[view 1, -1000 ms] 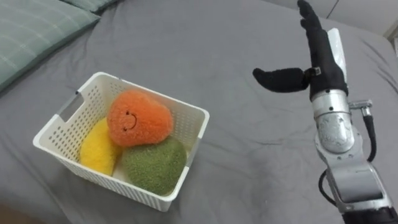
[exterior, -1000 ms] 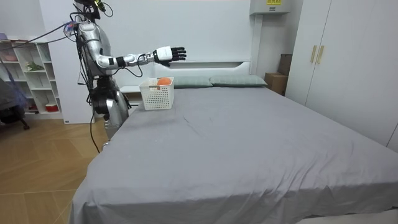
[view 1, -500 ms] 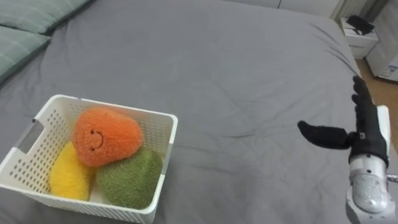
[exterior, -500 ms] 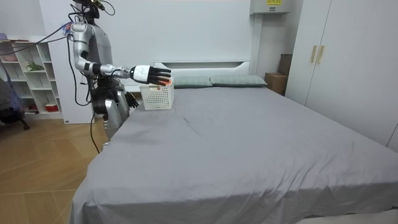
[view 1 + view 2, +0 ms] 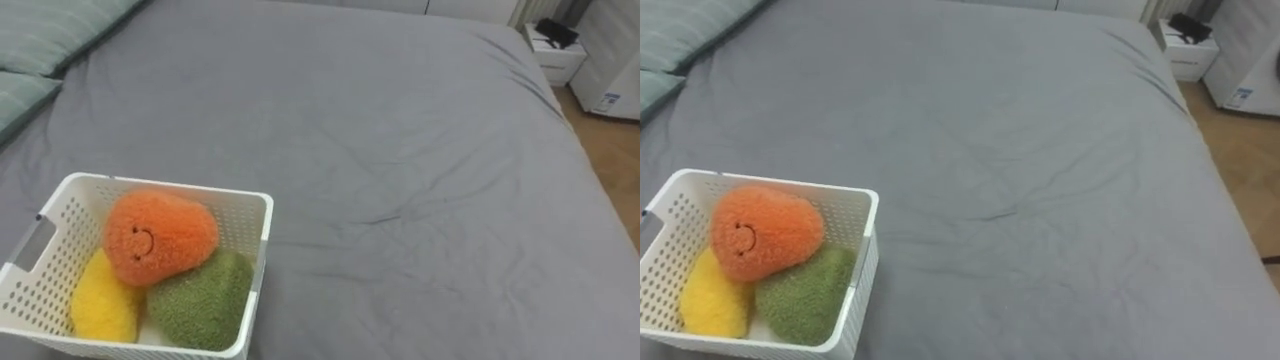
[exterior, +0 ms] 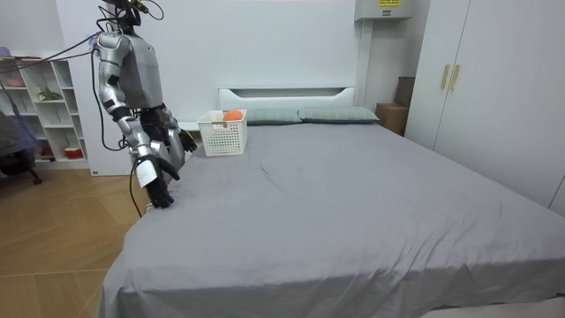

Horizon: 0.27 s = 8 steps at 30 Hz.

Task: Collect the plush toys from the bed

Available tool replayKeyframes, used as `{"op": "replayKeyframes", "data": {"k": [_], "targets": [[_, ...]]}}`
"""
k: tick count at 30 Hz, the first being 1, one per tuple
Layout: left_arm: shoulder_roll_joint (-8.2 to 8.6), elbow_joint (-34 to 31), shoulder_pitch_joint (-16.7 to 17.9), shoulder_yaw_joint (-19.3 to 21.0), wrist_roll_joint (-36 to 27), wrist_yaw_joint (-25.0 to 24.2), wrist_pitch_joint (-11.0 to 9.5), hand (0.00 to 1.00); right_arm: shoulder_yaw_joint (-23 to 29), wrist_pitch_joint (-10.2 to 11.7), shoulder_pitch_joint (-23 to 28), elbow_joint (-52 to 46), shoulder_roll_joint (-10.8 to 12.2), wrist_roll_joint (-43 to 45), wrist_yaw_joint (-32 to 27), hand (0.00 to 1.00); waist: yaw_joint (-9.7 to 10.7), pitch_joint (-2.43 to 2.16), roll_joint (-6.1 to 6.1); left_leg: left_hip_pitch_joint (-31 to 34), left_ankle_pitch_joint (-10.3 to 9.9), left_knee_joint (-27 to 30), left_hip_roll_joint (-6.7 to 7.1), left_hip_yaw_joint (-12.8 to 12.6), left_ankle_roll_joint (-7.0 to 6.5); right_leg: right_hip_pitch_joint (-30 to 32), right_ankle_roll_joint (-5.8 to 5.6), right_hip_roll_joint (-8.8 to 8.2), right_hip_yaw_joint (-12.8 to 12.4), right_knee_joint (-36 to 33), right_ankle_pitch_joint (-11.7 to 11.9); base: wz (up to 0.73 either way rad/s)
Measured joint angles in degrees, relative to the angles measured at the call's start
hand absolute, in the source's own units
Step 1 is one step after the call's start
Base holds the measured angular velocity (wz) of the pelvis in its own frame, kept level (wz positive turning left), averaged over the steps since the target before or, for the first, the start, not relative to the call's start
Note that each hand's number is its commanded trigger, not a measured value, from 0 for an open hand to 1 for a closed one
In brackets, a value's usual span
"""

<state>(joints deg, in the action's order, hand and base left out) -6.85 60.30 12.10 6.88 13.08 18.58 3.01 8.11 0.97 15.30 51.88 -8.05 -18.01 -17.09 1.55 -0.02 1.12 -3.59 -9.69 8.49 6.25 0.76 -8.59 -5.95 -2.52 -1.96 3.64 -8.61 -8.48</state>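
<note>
Toys (image 5: 160,235) in basket (image 5: 258,262) at near edge of bed (image 5: 420,150), right hand (image 6: 160,193) hanging low, open

Bright, even, diffuse room light. Grey bed sheet (image 5: 400,150) uniformly lit; creases at frame centre throw faint soft shadows. Basket (image 5: 257,270) interior, lower left, slightly shaded. White wall (image 6: 291,44) bright.

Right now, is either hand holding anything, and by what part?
Nothing visibly held. The right hand hangs open beside the bed; the left hand at the hip is too small to judge. The toys sit in the basket.
</note>
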Motion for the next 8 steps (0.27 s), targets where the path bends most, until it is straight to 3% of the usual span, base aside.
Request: {"op": "replayKeyframes", "data": {"k": [3, 8], "targets": [[0.09, 1.10, -0.16, 0.07, -0.06, 0.02, -0.83, 0.00, 0.01, 3.19, -0.56, 4.38, 0.24, -1.01, 1.71, 0.00, 0.40, 0.14, -0.23, 0.00, -0.41, 0.25, 0.00, 0.23, 0.14, -0.08, 0.13, 0.05, 0.44, 0.01, -0.14, -0.01], [0.42, 1.68, 0.28, -0.10, -2.21, -0.10, -2.10, 0.00, -0.10, 4.26, -1.78, 9.00, 0.94, -1.91, 4.05, 0.00, 0.93, -0.08, 0.27, -0.06, -0.47, 0.27, -0.01, 0.91, 0.27, -0.60, 0.16, 0.12, 1.09, 0.11, -0.13, 0.09]]}}
